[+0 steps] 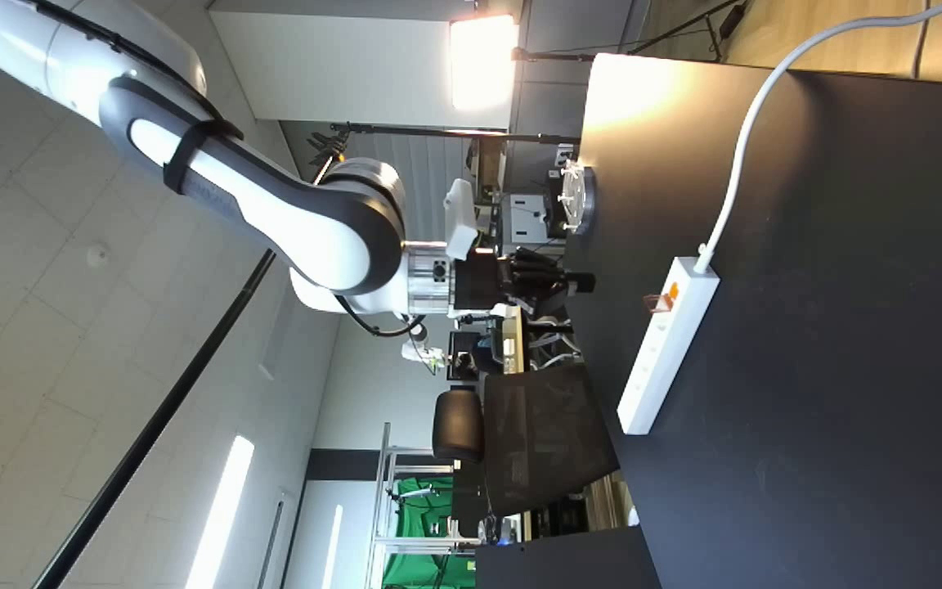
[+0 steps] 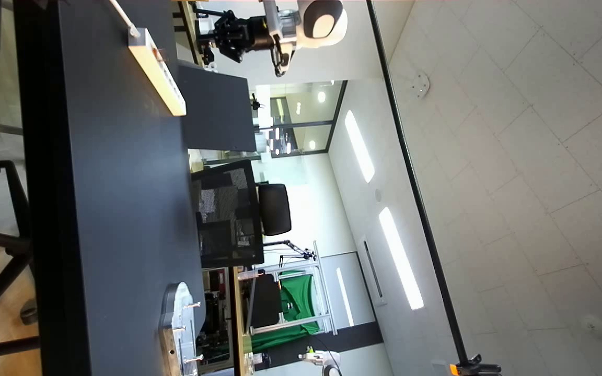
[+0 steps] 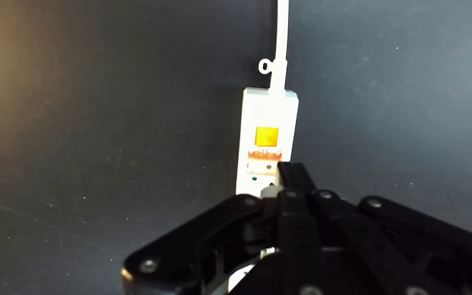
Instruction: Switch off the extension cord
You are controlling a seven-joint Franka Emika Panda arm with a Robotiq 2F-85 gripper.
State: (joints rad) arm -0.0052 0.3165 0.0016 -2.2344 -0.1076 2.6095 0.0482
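Note:
The extension cord, a white power strip, lies on the black table in both exterior views point(image 1: 657, 372) point(image 2: 161, 78) and in the wrist view point(image 3: 256, 110). Its orange-yellow switch point(image 3: 266, 136) is near the cable end and also shows in an exterior view point(image 1: 673, 291). A small see-through orange-brown piece point(image 3: 264, 155) stands on the strip beside the switch. My gripper point(image 3: 295, 166) is shut with its fingertips together and nothing between them. It is above the table, apart from the strip. In the wrist view it covers the strip's lower part. It also shows in an exterior view point(image 1: 584, 283).
The white cable point(image 1: 741, 147) runs from the strip over the table's edge. A clear round plate with pegs stands on the table in both exterior views point(image 1: 576, 196) point(image 2: 182, 324). A black office chair point(image 1: 549, 442) stands beyond the table point(image 1: 831, 425).

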